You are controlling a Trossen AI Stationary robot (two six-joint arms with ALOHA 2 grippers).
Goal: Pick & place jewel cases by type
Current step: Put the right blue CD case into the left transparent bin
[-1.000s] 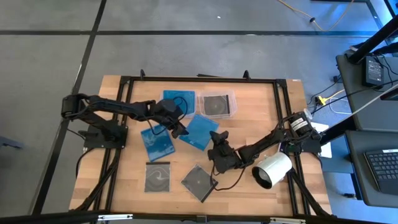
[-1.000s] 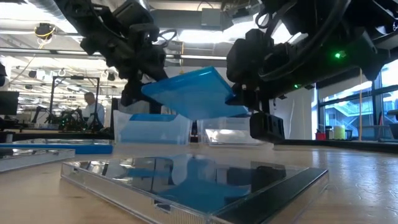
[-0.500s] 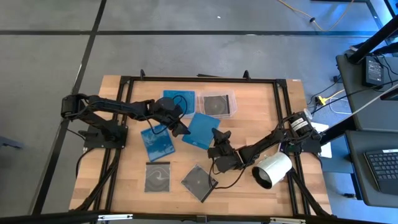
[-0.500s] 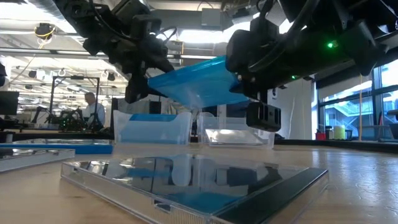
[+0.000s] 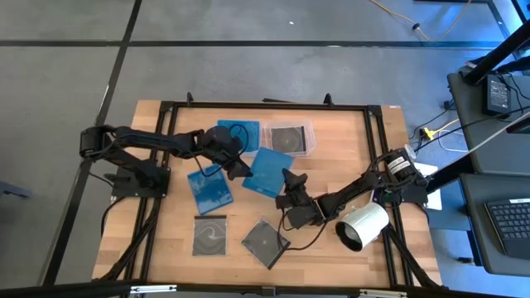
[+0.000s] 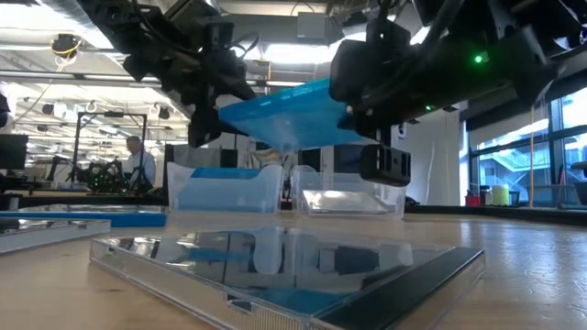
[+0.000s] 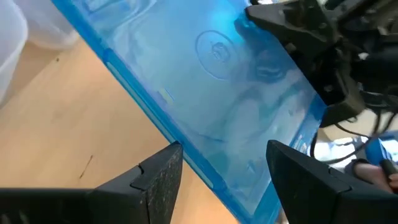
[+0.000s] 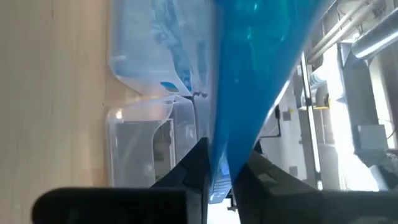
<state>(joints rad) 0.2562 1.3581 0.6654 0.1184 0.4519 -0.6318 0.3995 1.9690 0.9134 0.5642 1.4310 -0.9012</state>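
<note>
— Blue jewel case (image 5: 267, 172): where was it?

— Lifted off the wooden table (image 5: 348, 149), tilted, in front of 2 clear tubs (image 6: 275, 188). The right gripper (image 5: 287, 184) was clamped on one edge, fingers (image 8: 198, 163) pinching it thin.

— And the left gripper (image 5: 235, 168)?

— At the opposite edge, its fingers (image 7: 163, 177) spread wide around the case, not visibly squeezing. A 2nd blue case (image 5: 209, 189) and 2 dark cases (image 5: 264, 242) lay on the table.

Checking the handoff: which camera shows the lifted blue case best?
Left wrist: the blue case fills it, face on. High shows it small, low tilted in the air, right wrist edge-on.
</note>
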